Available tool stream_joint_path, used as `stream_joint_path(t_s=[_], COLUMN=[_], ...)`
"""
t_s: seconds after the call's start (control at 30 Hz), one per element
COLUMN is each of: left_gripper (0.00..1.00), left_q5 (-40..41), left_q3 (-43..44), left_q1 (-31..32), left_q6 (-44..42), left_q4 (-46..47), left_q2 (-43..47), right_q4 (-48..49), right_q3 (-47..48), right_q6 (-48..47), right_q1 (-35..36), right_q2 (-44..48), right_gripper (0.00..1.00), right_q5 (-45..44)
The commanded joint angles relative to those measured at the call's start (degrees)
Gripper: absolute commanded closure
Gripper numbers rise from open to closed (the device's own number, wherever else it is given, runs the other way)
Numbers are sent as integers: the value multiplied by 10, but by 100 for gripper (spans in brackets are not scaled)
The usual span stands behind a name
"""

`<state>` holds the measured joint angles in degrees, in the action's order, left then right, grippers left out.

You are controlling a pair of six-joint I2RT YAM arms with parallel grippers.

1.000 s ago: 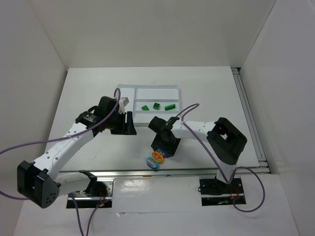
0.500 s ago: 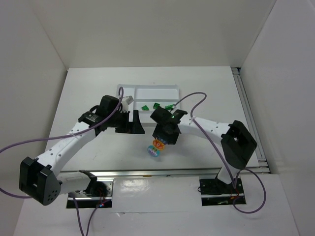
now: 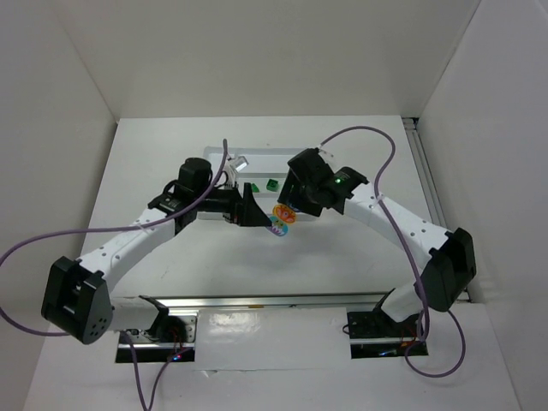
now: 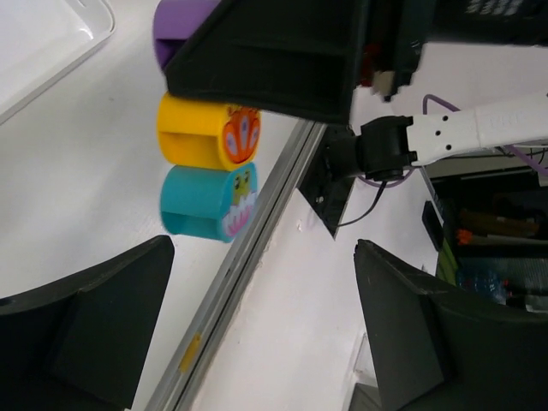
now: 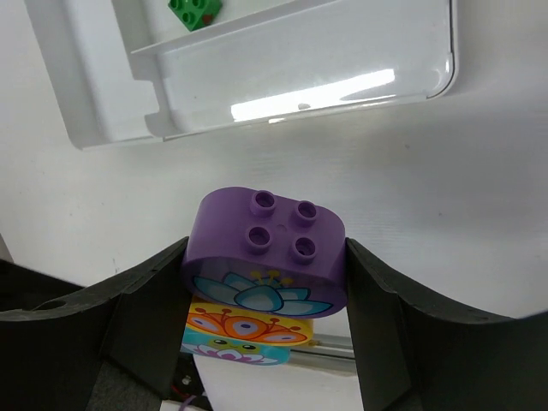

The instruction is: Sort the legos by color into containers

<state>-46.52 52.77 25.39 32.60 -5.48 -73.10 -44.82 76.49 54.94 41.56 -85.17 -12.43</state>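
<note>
My right gripper (image 3: pixel 289 204) is shut on a purple lego (image 5: pixel 267 248), the top of a stack with an orange lego (image 5: pixel 248 325) and a teal lego (image 5: pixel 229 349) stuck beneath it. The stack (image 3: pixel 282 216) hangs just in front of the white tray (image 3: pixel 265 160). Two green legos (image 3: pixel 272 183) (image 3: pixel 253 186) lie in the tray's middle compartment. Close to the left of the stack, my left gripper (image 3: pixel 255 210) is open and holds nothing. In the left wrist view the stack (image 4: pixel 205 133) hangs beyond the wide-apart fingers (image 4: pixel 411 325).
The tray's raised dividers (image 5: pixel 214 32) and rounded rim (image 5: pixel 445 77) lie just beyond the held stack. Both arms crowd the tray's front edge. The metal rail (image 3: pixel 274 301) runs along the table's near edge.
The right gripper has lifted the brick stack from near the front edge and carried it back toward the tray. The left gripper has opened wide and shifted right.
</note>
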Motion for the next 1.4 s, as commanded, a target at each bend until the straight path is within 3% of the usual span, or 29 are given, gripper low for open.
stream_joint_path(t_s=[0.0, 0.47, 0.73, 0.87, 1.0, 1.03, 1.13, 1.23, 1.37], left_gripper=[1, 2, 10, 18, 41, 53, 68, 100, 100], left_q5=[-31, -19, -7, -1, -7, -12, -7, -7, -7], left_q3=[32, 62, 73, 79, 79, 79, 85, 85, 86], left_q1=[4, 48, 61, 61, 61, 61, 61, 61, 61], left_q6=[-35, -26, -10, -4, 6, 6, -1, -13, -25], left_q4=[16, 26, 55, 68, 82, 82, 65, 46, 32], left_q2=[-25, -85, -106, -121, -126, -126, -126, -120, -120], right_q4=[3, 19, 26, 26, 26, 26, 26, 21, 21], right_q3=[7, 2, -4, -4, -4, -9, -9, -9, -14], right_q6=[-25, -31, -31, -31, -31, -31, -31, -31, -31], right_q1=[-16, -39, -39, -39, -39, -39, -44, -56, -72], right_q2=[45, 56, 56, 56, 62, 62, 62, 67, 77], right_gripper=[45, 45, 45, 45, 45, 45, 45, 50, 52], right_q5=[10, 38, 50, 50, 50, 50, 50, 44, 39])
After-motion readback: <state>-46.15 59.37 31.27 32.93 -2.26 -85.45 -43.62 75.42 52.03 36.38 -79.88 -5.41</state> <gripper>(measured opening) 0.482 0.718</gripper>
